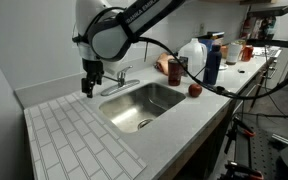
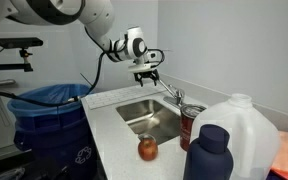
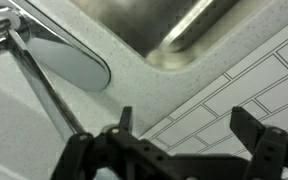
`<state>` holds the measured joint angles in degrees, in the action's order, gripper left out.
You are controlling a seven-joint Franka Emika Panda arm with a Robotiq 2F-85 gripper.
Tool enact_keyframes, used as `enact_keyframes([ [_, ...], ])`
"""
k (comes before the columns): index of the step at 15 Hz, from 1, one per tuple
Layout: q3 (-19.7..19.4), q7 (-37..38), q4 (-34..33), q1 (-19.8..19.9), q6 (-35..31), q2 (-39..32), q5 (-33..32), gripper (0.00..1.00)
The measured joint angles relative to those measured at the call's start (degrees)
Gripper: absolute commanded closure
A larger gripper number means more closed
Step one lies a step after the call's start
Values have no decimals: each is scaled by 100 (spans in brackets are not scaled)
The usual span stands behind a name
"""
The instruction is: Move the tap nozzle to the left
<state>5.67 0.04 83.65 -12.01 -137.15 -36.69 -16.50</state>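
Approach step, by the look of it. Hovering left of centre, above the tabletop (image 1: 79, 135): end effector (image 1: 89, 88), jaws spread wide, nothing held. Just right of it, behind the sink (image 1: 144, 103): tap nozzle (image 1: 117, 82), apparently untouched. Next, likely: lower, set one finger against the spout, sweep leftward. Counted: one nozzle, one sink, one apple (image 1: 195, 90), one jug (image 1: 191, 55), one blue bottle (image 1: 213, 62).

Your white, rounded-shell arm (image 1: 112, 32): glossy, bulbous joint housings with dark seams between segments. A dark strip runs along the upper link; you can't read its markings at this size. The wrist joint carries a round dark cap, seen in an exterior view. A thin black cable (image 1: 160, 46) comes off the arm. Your black two-finger gripper (image 3: 184, 128): matte linkage bars, blocky angular fingertips.
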Motion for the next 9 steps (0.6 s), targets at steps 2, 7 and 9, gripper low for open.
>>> enact_keyframes([
  [2,-50,-110,-331,-59,0,-223,-6,0],
  [7,-212,-226,-1104,-223,0,-739,-180,0],
  [9,-301,-226,-1328,-302,0,-895,-290,0],
])
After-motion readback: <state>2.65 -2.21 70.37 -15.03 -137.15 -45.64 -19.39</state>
